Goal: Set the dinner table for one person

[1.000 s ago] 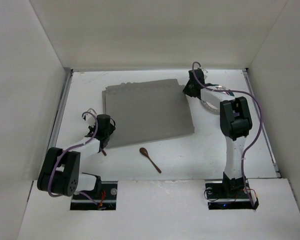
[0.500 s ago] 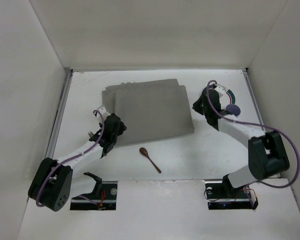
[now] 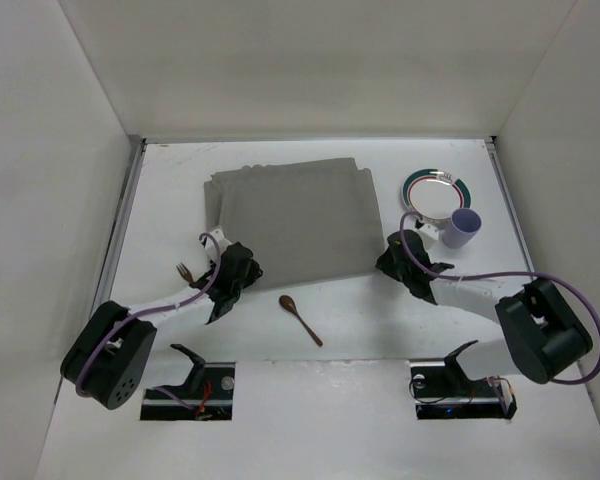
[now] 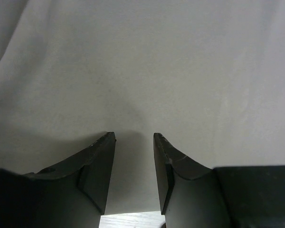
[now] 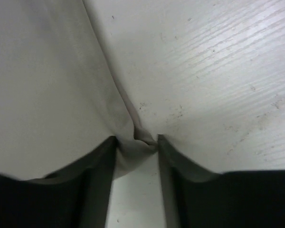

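Two grippers sat low at the near corners of the grey placemat (image 3: 290, 215) in the top view: my left gripper (image 3: 230, 282) at the near-left corner, my right gripper (image 3: 402, 263) at the near-right. The dinner table (image 3: 380, 330) spread white under everything, far wider than the mat. The fork (image 3: 183, 270) lay just left of my left gripper and the spoon (image 3: 300, 318) on the table between the arms. The plate (image 3: 435, 190) & cup (image 3: 464, 227) were at far right, just beside each other and off the mat. On the left wrist cam my fingers (image 4: 97, 166) stood apart, gripping nothing, w/ flat grey cloth under the gap and a sliver of table at the bottom edge. On the right wrist cam the jaws also stood apart; the mat corner lay puckered between the tips, against the right one, w/ scuffed table beside it. My read: the step was laying the mat square, not yet done. To finish well I'd want both jaws fully off the cloth, then a straight-up lift so no tip dragged a corner. That pucker on the right needed to settle flat first, else plate & cutlery would sit on a ridge.
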Robot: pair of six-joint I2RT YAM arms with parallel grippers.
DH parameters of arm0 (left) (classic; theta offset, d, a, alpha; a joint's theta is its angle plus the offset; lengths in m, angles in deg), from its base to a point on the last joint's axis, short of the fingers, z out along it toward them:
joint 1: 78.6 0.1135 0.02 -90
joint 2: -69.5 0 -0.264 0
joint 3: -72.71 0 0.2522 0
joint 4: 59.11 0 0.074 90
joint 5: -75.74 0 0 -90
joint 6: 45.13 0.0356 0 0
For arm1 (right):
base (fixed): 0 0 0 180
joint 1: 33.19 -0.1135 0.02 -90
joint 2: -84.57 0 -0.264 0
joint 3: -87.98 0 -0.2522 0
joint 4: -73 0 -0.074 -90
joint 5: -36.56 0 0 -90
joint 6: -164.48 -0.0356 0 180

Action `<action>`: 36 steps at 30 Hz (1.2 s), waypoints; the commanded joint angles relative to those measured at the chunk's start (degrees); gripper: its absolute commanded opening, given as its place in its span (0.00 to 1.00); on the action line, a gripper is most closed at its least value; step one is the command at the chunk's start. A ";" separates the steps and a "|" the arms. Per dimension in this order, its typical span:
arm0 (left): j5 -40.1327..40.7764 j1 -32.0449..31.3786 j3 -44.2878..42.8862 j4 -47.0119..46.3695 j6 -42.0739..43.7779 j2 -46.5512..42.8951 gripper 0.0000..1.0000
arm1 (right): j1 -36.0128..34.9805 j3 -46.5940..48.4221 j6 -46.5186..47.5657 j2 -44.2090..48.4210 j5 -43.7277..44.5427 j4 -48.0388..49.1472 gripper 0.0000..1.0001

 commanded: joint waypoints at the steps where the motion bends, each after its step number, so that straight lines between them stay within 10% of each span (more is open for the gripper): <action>1: 0.61 1.31 2.46 -1.26 -0.76 -0.99 0.36 | -0.53 2.52 -2.91 -1.85 -0.86 2.93 0.37; 5: 0.61 3.95 4.66 -0.65 -0.05 -2.05 0.36 | -0.80 -0.02 -5.54 1.65 -0.43 2.05 0.13; 15: -2.82 6.59 6.42 3.65 0.13 -7.40 0.36 | -4.83 -9.52 -12.74 17.38 0.28 -8.31 0.07; 23: -2.73 4.75 7.74 12.09 -2.16 -16.54 0.36 | -4.24 -10.93 -13.99 29.69 4.23 -18.42 0.19; 26: -2.47 3.61 6.96 14.99 -2.86 -19.00 0.36 | 0.07 -10.67 -9.52 32.86 3.10 -18.95 0.52; 29: -1.86 2.38 4.41 17.71 -2.86 -21.99 0.36 | 3.76 -8.83 -4.77 34.88 1.86 -19.92 0.65; 36: -0.18 -0.87 1.50 15.19 -2.60 -21.22 0.37 | 1.06 -4.60 -1.15 31.48 -1.39 -18.08 0.42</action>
